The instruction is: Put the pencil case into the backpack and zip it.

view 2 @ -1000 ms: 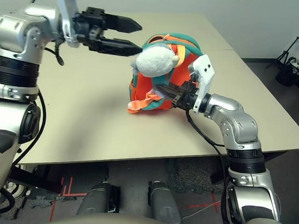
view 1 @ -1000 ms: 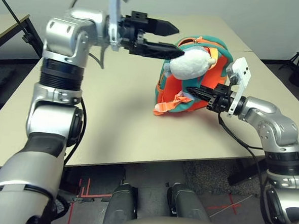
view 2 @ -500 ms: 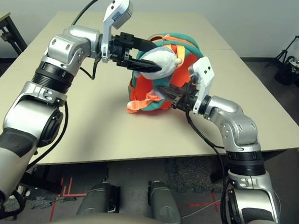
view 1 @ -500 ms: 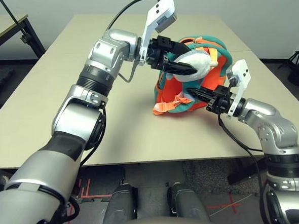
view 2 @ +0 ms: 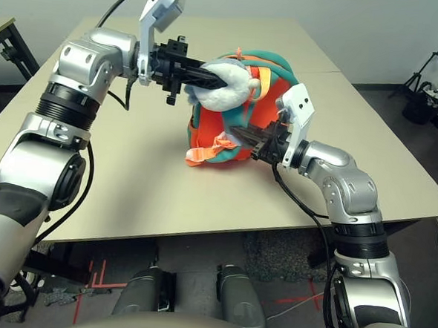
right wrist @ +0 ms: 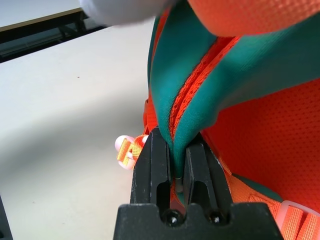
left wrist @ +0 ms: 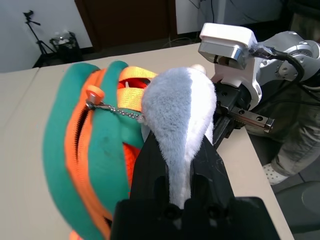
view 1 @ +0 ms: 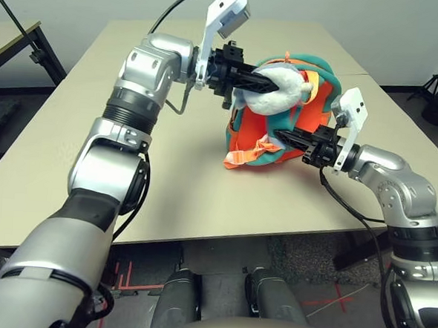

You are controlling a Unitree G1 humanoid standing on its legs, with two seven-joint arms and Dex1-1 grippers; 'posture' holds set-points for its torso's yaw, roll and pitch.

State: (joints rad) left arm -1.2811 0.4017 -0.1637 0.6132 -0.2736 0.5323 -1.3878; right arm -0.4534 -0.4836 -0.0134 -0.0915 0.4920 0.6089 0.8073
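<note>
Your left gripper has swung in and its jaws have closed on the plush toy hanging off the backpack, not on the zip. The right gripper pinches the backpack's teal trim. The backpack stands on the table. The zip looks closed, though I can't be sure.

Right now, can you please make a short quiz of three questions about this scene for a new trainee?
1. True or false: the left gripper is shut on the plush toy.
2. What does the right gripper pinch? A) an orange strap B) the backpack's teal trim C) nothing
3. On what does the backpack stand?

Key: 1 true; 2 B; 3 the table.
</note>
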